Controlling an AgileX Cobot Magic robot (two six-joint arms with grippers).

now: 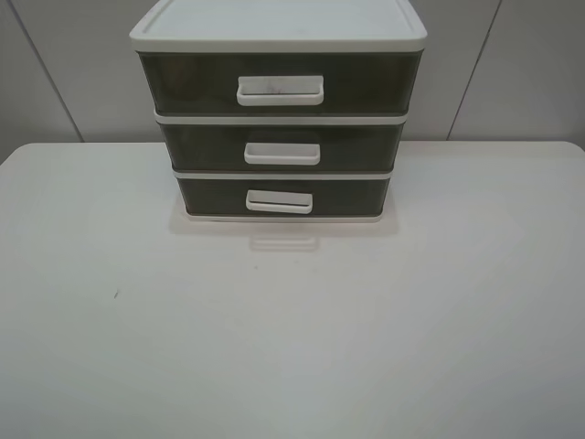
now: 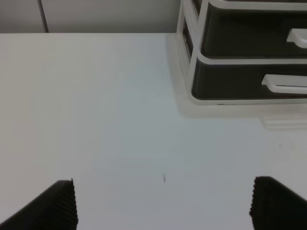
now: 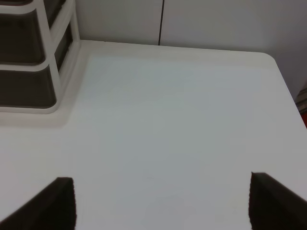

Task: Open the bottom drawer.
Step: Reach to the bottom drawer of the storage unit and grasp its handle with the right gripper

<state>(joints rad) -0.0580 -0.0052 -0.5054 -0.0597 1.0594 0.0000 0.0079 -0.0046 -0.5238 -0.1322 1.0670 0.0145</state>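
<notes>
The bottom drawer (image 1: 210,195) is the lowest of three dark translucent drawers in a white-framed unit (image 1: 274,32) at the back middle of the table. It is pushed in flush, and its white open-loop handle (image 1: 279,202) faces front. It also shows in the left wrist view (image 2: 230,81) with its handle (image 2: 285,84), and in the right wrist view (image 3: 24,88). My left gripper (image 2: 163,203) is open and empty over the table, well short of the unit. My right gripper (image 3: 160,203) is open and empty, off the unit's right side. Neither gripper shows in the exterior high view.
The white table (image 1: 292,329) spreads in front of the unit, with a small dark speck (image 1: 116,294) at front left. The middle drawer (image 1: 206,146) and top drawer (image 1: 187,84) are shut. A grey panelled wall (image 1: 512,73) stands behind.
</notes>
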